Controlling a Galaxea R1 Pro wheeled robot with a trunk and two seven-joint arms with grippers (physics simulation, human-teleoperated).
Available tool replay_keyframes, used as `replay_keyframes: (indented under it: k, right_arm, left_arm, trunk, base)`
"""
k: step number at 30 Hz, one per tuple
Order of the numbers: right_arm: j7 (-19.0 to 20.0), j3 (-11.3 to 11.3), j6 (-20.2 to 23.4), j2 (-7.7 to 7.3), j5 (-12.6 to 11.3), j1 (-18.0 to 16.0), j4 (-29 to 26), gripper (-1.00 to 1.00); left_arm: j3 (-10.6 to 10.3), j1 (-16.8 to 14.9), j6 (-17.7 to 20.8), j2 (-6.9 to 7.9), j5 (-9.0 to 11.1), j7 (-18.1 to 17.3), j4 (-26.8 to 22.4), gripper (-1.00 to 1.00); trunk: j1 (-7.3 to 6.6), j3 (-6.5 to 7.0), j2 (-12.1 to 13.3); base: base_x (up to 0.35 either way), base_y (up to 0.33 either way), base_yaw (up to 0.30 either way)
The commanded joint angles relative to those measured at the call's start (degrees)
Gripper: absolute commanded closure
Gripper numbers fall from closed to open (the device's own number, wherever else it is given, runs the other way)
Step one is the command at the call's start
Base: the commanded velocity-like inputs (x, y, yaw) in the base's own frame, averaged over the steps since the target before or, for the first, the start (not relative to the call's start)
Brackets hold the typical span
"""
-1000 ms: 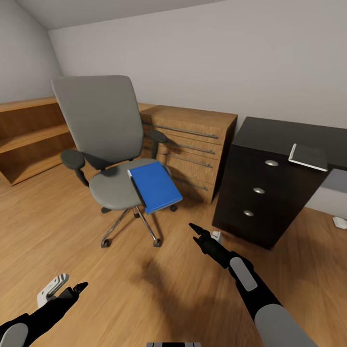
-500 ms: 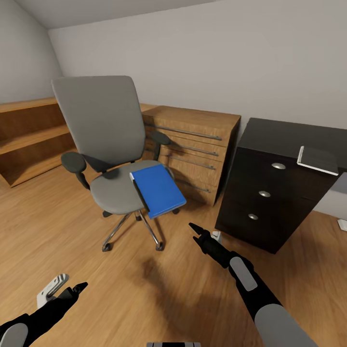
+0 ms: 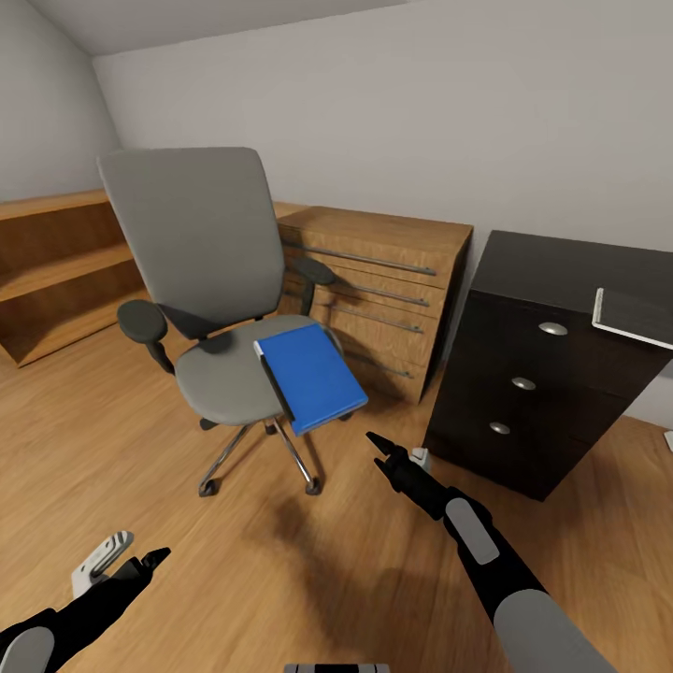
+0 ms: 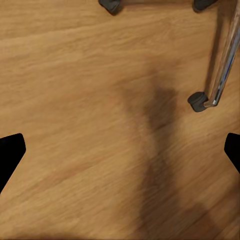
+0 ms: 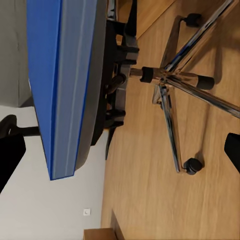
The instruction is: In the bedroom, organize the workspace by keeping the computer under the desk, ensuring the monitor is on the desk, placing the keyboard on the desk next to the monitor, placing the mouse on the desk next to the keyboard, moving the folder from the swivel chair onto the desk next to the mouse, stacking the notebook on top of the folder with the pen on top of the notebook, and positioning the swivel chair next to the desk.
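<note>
The swivel chair (image 3: pixel 201 243), grey with black armrests and a chrome base, stands on the wood floor ahead of me. The blue folder (image 3: pixel 313 379) lies on the seat's right front, overhanging its edge. My right gripper (image 3: pixel 379 447) hovers low, just right of and below the folder, open and empty; its wrist view faces the folder (image 5: pixel 55 85) edge-on and the chair base (image 5: pixel 175 85). Further back on the left, my left gripper (image 3: pixel 154 559) is open over bare floor, near a chrome chair leg (image 4: pixel 222 65). The black desk (image 3: pixel 561 266) stands to the right, with the notebook (image 3: pixel 636 318) on its top.
A light wooden dresser (image 3: pixel 383 280) with bar handles sits between chair and desk against the grey wall. Low wooden shelves (image 3: pixel 56 262) run along the left wall. A small white object (image 3: pixel 420 457) lies on the floor to the right of the desk's drawer unit (image 3: pixel 523 383).
The whole view has shifted: desk and notebook have slid towards the picture's right edge, the chair and folder slightly right. Both arms hold the same pose.
</note>
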Motion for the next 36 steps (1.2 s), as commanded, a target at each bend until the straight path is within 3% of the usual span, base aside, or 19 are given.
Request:
replay_keyframes:
  k: [1,9,36]
  right_arm:
    - [-0.02,-0.01,0.34,0.0,-0.41,-0.02,-0.01,-1.0]
    - [-0.02,-0.01,0.38,0.0,-0.41,-0.02,-0.04,-1.0]
    - [-0.04,-0.01,0.38,0.0,-0.41,-0.02,-0.04,-1.0]
  left_arm:
    - [0.03,-0.03,0.2,-0.02,0.61,0.52,-0.06,-1.0]
    - [0.03,-0.03,0.18,-0.05,0.61,0.58,-0.06,-1.0]
    - [0.12,-0.03,-0.01,-0.05,0.52,0.62,0.03,-1.0]
  trunk:
    - [-0.04,0.18,-0.01]
    - [-0.17,1.28,0.06]
    - [-0.17,1.28,0.06]
  base:
    - [0.008,0.004,0.0]
    - [0.002,0.001,0.0]
    - [0.078,0.021,0.0]
